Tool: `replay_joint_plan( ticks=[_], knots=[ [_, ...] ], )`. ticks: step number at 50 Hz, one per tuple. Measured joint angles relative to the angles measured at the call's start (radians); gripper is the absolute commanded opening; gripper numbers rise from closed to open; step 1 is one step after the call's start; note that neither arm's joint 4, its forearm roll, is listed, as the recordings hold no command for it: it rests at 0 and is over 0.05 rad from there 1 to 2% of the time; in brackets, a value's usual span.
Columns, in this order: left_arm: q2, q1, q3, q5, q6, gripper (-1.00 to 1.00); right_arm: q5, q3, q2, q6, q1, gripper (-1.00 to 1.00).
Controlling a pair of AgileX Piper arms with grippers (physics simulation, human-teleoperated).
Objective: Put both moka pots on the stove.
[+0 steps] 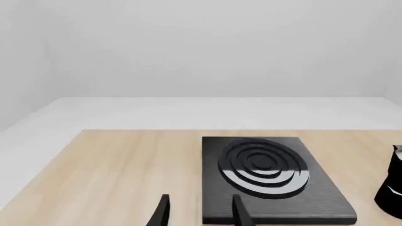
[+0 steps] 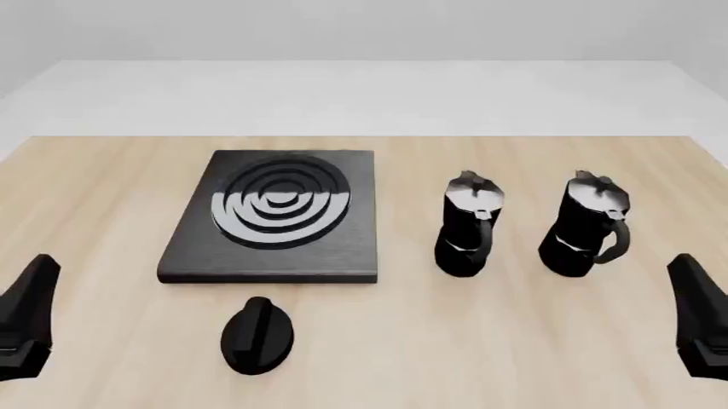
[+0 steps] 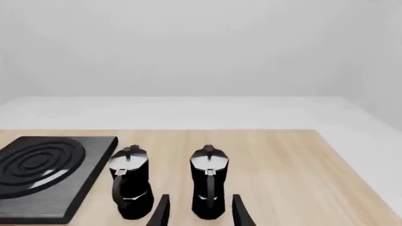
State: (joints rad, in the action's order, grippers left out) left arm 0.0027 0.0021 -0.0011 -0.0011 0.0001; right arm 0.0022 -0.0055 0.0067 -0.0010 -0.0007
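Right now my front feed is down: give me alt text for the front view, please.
Two moka pots stand upright side by side on the wooden table, right of the stove, whose ring burner is bare. A black oval knob lies on the table just in front of the stove. The left gripper and right gripper sit at the near corners, touching nothing.

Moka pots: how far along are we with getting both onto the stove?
Nothing done yet. Both moka pots stand on the table right of the stove, whose burner is bare. Left tool and right tool are open and hold nothing. Both placements remain.
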Motion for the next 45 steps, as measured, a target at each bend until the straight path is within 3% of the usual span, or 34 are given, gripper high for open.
replay_joint_plan(
  ticks=[12, 23, 33, 45],
  knots=[
    [0.003, -0.001, -0.002, -0.001, 0.0, 1.0, -0.008, -0.013, 0.024, -0.028, -0.014, 1.0],
    [0.005, -0.002, -0.004, -0.001, 0.0, 1.0, -0.062, -0.075, 0.14, -0.052, 0.002, 1.0],
    [0.006, -0.002, -0.003, -0.002, 0.0, 1.0, -0.112, -0.212, 0.361, -0.063, 0.067, 1.0],
    [0.006, -0.002, -0.002, -0.002, 0.0, 1.0, -0.181, -0.323, 0.612, -0.017, 0.198, 1.0]
  ],
)
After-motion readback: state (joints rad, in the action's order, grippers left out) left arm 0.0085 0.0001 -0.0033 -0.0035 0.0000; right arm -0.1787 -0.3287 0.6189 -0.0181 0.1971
